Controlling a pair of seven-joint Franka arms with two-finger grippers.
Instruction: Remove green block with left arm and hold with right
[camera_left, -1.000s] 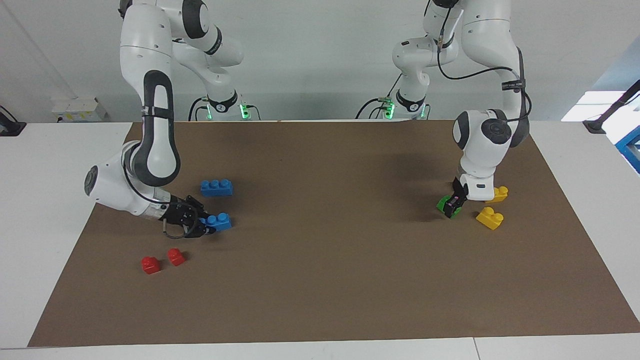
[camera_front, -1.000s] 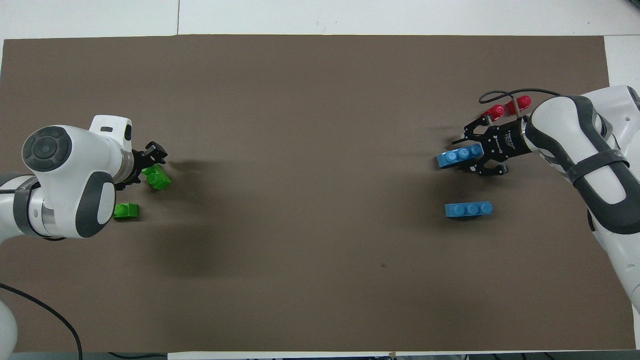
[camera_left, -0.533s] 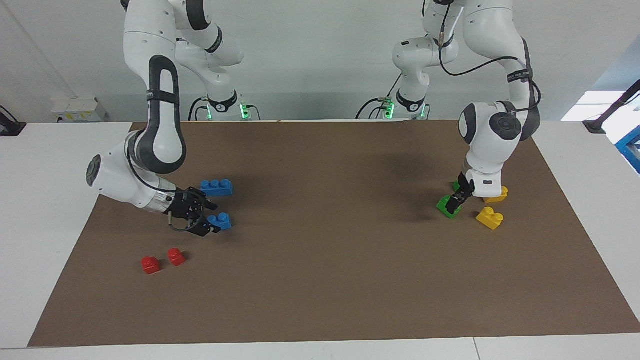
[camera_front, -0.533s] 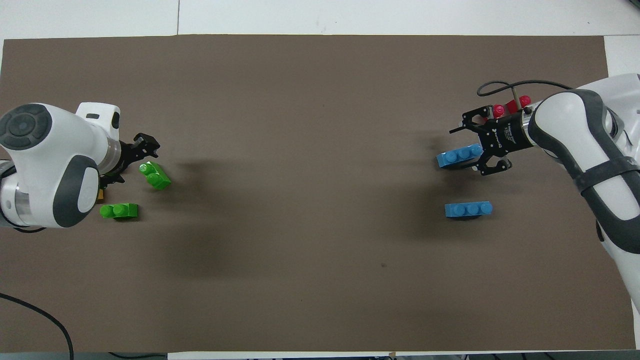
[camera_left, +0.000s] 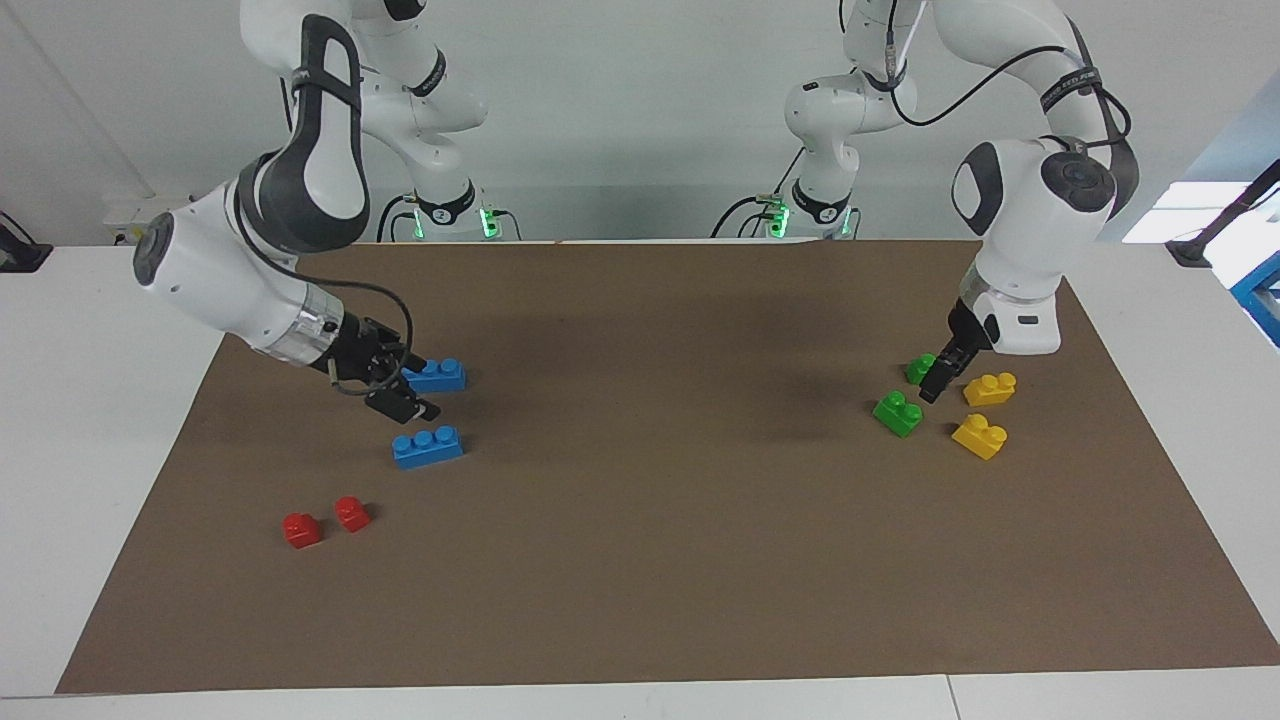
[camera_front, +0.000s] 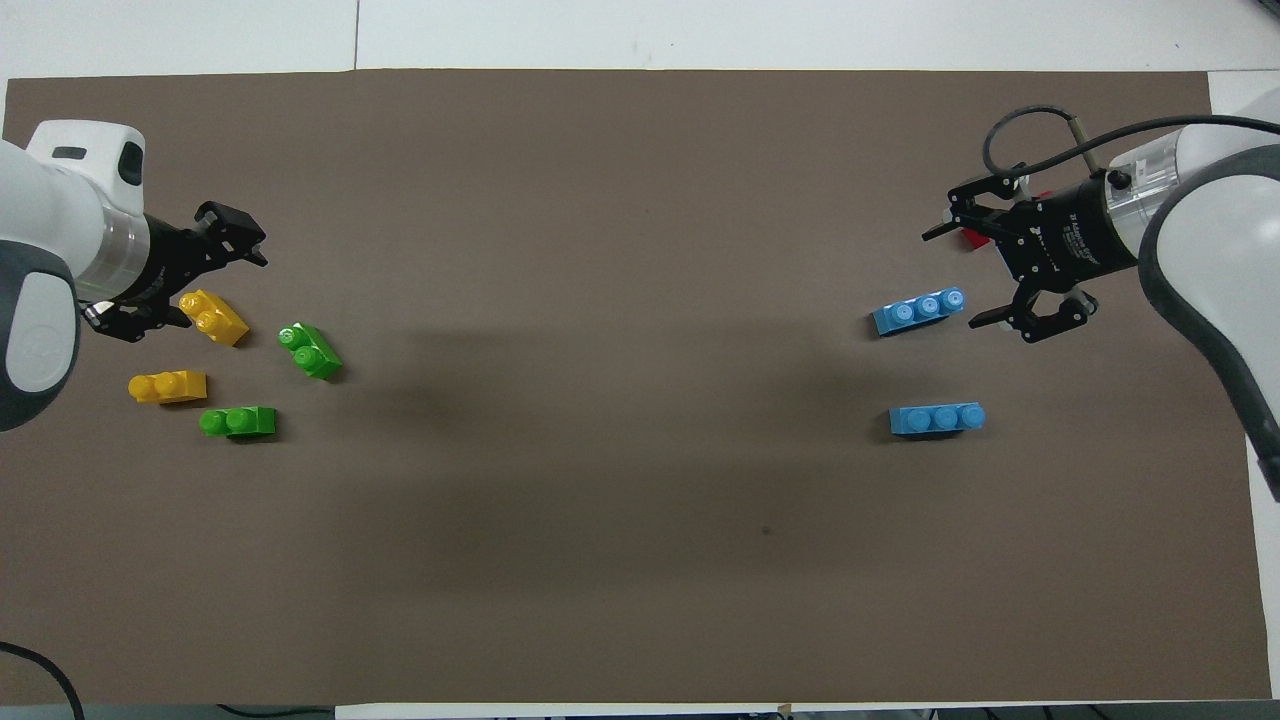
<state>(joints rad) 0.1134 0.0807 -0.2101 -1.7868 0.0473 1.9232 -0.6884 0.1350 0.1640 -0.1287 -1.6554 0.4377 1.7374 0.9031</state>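
Observation:
Two green blocks lie on the brown mat (camera_left: 650, 520) at the left arm's end. One green block (camera_left: 898, 412) (camera_front: 310, 350) lies farther from the robots. The other green block (camera_left: 920, 368) (camera_front: 238, 421) lies nearer and is partly hidden in the facing view. My left gripper (camera_left: 950, 355) (camera_front: 182, 277) is open and empty, raised over the green and yellow blocks and touching none. My right gripper (camera_left: 403, 385) (camera_front: 965, 265), with the wire loop, is open and empty over the two blue bricks.
Two yellow blocks (camera_left: 990, 388) (camera_left: 980, 435) lie beside the green ones. Two blue three-stud bricks (camera_left: 433, 375) (camera_left: 428, 446) lie at the right arm's end. Two red blocks (camera_left: 301, 529) (camera_left: 351, 513) lie farther out.
The right gripper let go of the blue brick, which now lies on the mat, and rose. The left gripper lifted off the green block and drew back, uncovering the yellow blocks in the overhead view.

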